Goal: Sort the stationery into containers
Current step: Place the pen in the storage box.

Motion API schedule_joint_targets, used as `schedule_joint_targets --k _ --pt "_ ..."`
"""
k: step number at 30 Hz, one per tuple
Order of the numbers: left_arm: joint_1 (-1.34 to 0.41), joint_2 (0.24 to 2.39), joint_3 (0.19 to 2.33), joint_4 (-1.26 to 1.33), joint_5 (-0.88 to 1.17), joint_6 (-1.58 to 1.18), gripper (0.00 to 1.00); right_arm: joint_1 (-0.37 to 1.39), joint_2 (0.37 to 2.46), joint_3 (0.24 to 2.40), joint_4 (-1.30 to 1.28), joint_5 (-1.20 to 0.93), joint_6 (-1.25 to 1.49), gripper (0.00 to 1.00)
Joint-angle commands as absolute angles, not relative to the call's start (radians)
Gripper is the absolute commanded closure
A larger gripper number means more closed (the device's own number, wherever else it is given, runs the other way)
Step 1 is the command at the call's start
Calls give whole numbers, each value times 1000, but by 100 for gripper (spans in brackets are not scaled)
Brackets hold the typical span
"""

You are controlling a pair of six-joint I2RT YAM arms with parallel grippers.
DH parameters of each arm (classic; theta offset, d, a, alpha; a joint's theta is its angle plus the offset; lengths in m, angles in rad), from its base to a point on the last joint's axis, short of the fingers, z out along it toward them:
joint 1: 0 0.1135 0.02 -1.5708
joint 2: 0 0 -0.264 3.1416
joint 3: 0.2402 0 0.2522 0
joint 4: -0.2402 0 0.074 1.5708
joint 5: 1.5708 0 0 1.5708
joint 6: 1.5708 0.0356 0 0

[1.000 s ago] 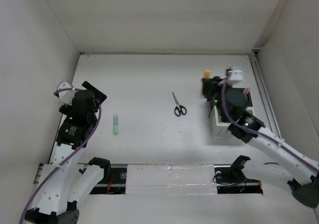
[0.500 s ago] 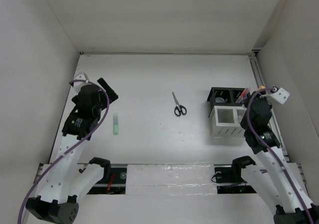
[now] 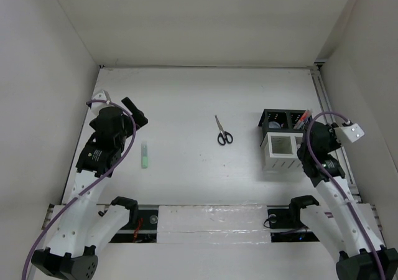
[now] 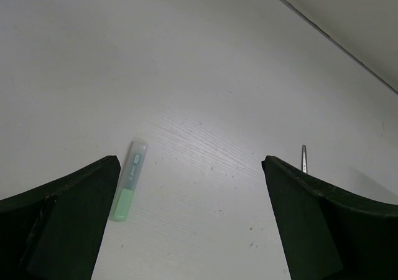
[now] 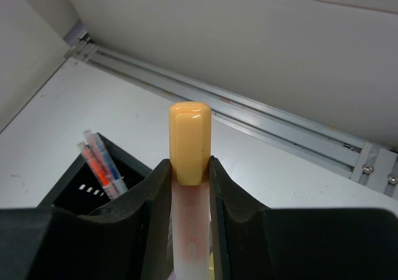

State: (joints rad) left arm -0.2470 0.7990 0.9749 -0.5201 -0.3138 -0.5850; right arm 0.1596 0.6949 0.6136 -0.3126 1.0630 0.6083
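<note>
Right end effector grasping a marker by the organizer at the desk's right edge, judged light, rigid, slippery, best pinched mid-barrel; left end effector released near the green marker.

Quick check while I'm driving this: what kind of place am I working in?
Most likely a lab robot test cell, not an office: a white table boxed in by plain white wall panels, an aluminium rail along its right edge, and staged stationery: a desk organizer, scissors, a green marker.
</note>
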Motion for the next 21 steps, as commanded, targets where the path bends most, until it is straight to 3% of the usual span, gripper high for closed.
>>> schedule_joint_targets --k 1,21 --pt "-249 787 974 -494 -308 -574 1 150 722 640 -388 1158 705 100" --pt "-249 778 965 -494 -327 -574 1 150 902 693 -488 1160 824 99"
